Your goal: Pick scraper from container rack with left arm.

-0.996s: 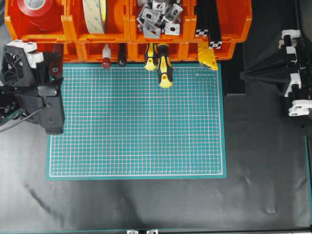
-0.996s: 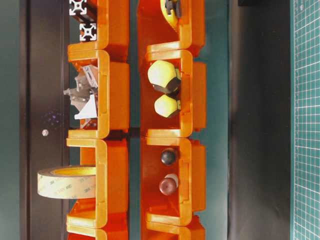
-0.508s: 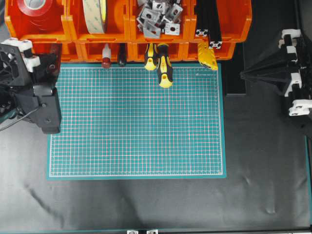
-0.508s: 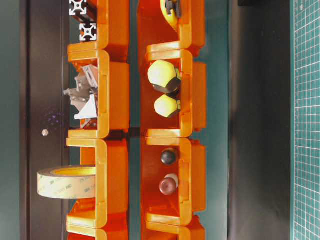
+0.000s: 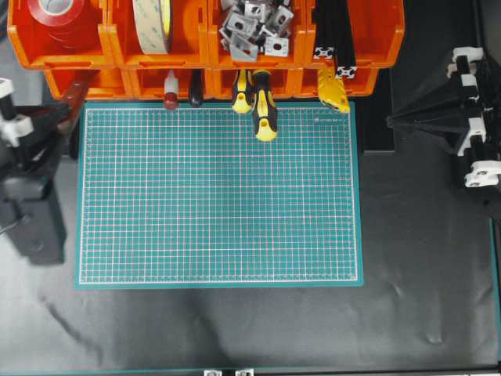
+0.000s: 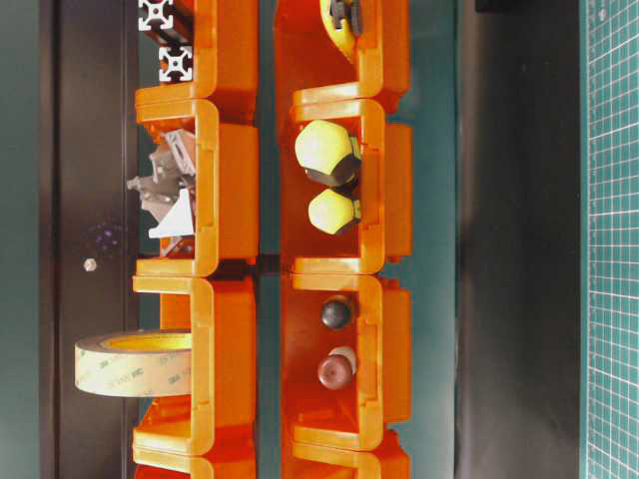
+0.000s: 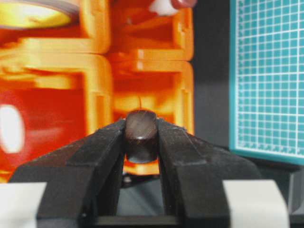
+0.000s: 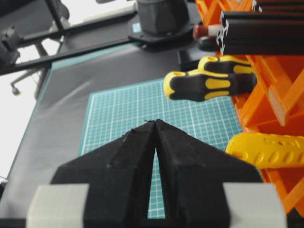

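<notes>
While at frame's left edge by the container rack (image 5: 203,47), left gripper (image 7: 141,135) pinching the scraper (image 7: 140,135) handle end; right gripper (image 8: 156,124) pressed together.

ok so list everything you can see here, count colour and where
orange plastic bin rack: two rows, top edge
reddish-brown wooden scraper handle: one, between left gripper fingers, at leftmost lower bin
red tape roll: one, top-left bin
cream tape roll: one, next bin
grey metal brackets: pile, third bin
black extrusion bars: several, fourth bin
yellow-black screwdrivers: two, lower bin
green cutting mat: one, centre
left gripper: black, shut on handle
right gripper: black, shut, empty
</notes>
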Robot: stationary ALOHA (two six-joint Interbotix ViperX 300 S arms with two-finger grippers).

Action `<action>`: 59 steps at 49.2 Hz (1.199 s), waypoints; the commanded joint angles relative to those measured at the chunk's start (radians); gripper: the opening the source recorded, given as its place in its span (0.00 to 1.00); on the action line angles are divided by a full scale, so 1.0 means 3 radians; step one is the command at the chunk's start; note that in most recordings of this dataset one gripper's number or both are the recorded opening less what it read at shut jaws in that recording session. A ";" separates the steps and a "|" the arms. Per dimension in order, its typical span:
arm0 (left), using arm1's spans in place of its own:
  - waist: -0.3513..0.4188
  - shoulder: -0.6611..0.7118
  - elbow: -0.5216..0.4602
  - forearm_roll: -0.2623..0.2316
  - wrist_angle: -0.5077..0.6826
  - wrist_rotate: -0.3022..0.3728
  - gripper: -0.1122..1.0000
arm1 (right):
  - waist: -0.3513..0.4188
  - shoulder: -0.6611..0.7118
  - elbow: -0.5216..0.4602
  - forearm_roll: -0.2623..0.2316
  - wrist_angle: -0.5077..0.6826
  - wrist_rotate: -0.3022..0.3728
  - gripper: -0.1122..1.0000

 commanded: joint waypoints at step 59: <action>0.0343 0.1186 -0.0430 0.0026 -0.2096 0.1171 0.28 | 0.0000 -0.0123 -0.0077 0.0046 -0.0066 0.0005 0.11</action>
